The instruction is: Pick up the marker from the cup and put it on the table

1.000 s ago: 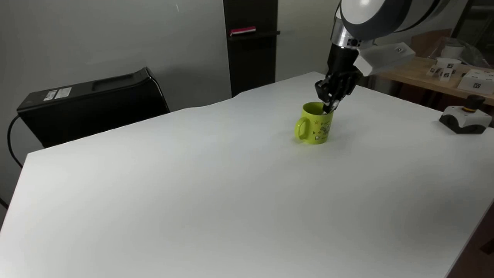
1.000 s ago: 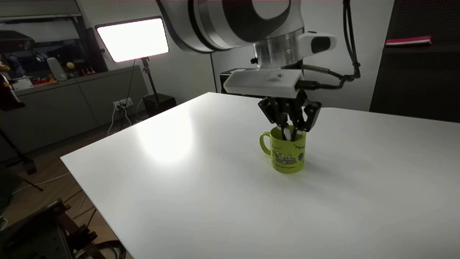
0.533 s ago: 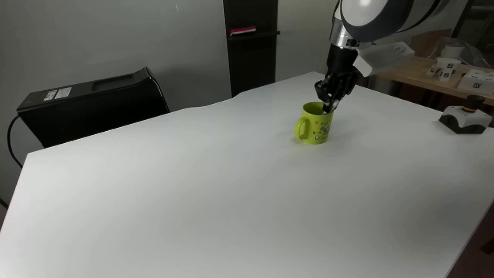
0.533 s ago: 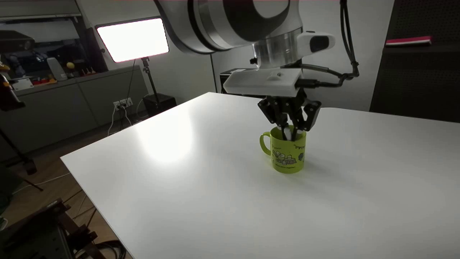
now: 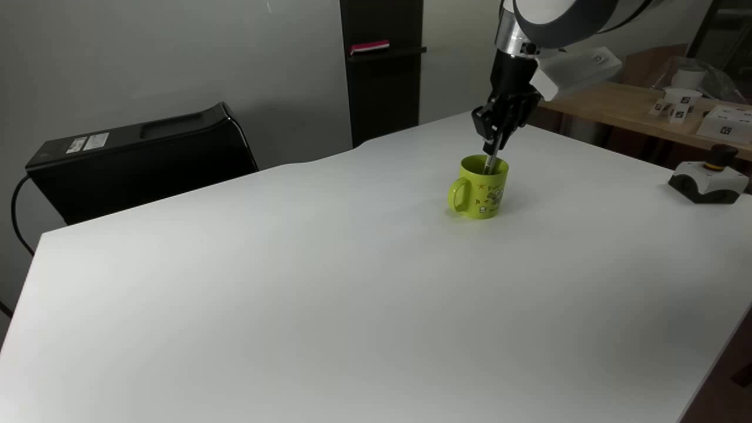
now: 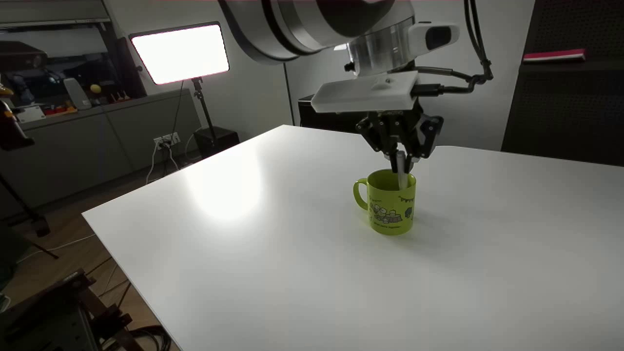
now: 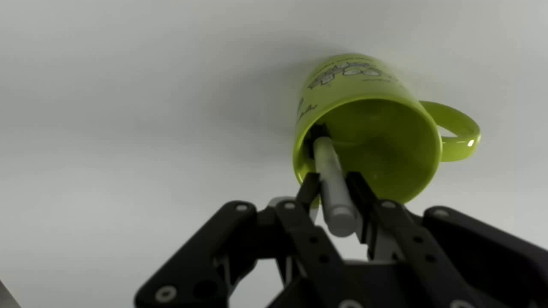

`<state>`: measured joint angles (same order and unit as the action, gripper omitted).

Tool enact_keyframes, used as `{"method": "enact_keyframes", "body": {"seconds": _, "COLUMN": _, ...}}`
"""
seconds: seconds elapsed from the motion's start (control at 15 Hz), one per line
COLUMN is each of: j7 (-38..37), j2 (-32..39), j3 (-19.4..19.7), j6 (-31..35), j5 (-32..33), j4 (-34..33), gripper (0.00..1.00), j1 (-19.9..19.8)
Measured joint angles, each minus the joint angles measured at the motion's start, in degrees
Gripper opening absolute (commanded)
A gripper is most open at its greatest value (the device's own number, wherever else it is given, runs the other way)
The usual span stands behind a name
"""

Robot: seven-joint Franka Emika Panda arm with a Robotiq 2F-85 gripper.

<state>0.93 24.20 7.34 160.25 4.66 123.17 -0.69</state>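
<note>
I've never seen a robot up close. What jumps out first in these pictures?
Probably the lime-green mug, standing upright on the white tabletop in both exterior views. Above it, the black gripper pinches a white marker whose lower end is inside the mug. In an exterior view, a glowing light panel stands in the background.

My jaws look matt, dotted with shinier, metal-looking bolt heads (image 7: 242,208); my wrist collar (image 6: 382,53) is polished metal. The marker (image 7: 334,184) looks like smooth plastic. The mug (image 6: 391,209) is glossy, its handle (image 7: 456,149) glinting. The surface (image 6: 273,278) is smooth with a soft sheen. The side table (image 5: 611,103) looks wooden, the bag (image 5: 722,85) thin, clear plastic.
</note>
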Motion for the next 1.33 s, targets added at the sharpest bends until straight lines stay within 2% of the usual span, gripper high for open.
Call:
{"method": "enact_keyframes", "body": {"seconds": 0.93, "j7": 0.00, "j2": -5.61, "j3": -0.18, "j6": -0.07, "j5": 1.54, "j4": -3.43, "gripper": 0.05, "j1": 0.84}}
{"method": "enact_keyframes", "body": {"seconds": 1.33, "j7": 0.16, "j2": -5.97, "j3": -2.07, "j6": -0.92, "j5": 2.28, "j4": -4.22, "gripper": 0.05, "j1": 1.57}}
